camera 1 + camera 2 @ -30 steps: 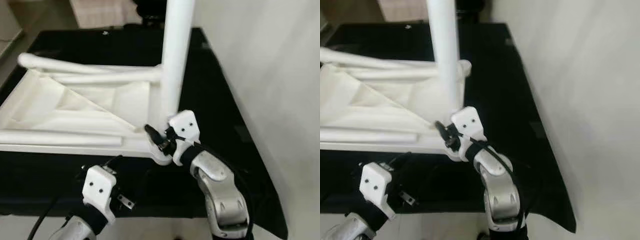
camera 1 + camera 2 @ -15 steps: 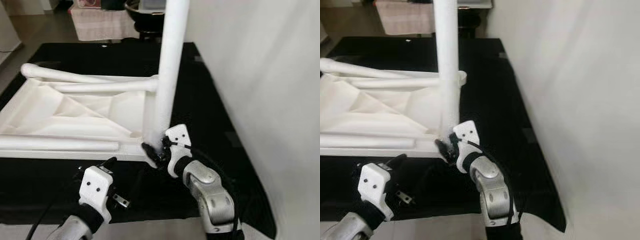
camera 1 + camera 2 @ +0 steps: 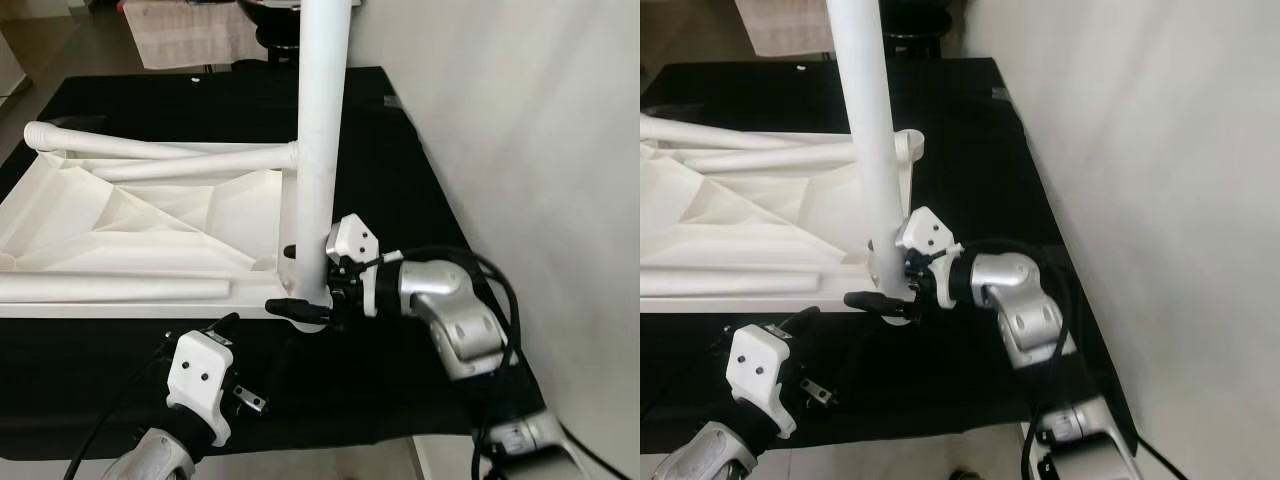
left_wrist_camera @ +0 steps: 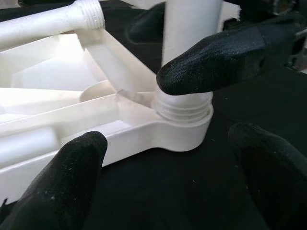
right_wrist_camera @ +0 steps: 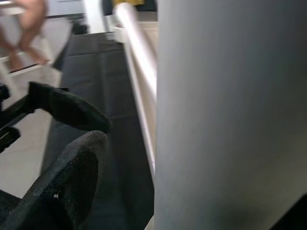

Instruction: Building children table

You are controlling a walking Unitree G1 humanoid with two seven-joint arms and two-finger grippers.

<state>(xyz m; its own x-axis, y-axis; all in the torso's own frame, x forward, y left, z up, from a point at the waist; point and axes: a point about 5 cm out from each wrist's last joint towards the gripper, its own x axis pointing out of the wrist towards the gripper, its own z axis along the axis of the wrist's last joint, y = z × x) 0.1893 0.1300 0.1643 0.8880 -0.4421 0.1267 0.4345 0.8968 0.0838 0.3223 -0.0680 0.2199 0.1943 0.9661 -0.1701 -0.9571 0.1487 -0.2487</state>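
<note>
A white plastic children's table top (image 3: 150, 225) lies upside down on a black cloth. One white leg (image 3: 318, 130) stands upright in its near right corner socket (image 4: 184, 117). My right gripper (image 3: 300, 282) reaches in from the right and is open around the base of this leg, one finger (image 4: 216, 57) across its front and the other behind it. My left gripper (image 4: 163, 182) is open, low in front of that corner, and touches nothing. Its white wrist block (image 3: 200, 375) sits near the cloth's front edge.
Three loose white legs (image 3: 160, 150) lie on the table's underside. A white wall (image 3: 540, 150) runs close along the right. The black cloth (image 3: 420, 180) ends just before me, with pale floor below. A person's feet (image 5: 26, 28) stand far off in the right wrist view.
My head camera has shifted. The right arm has swung out to the right and its wrist has turned, so the fingers now reach open around the leg's base from the side. The left gripper has hardly moved.
</note>
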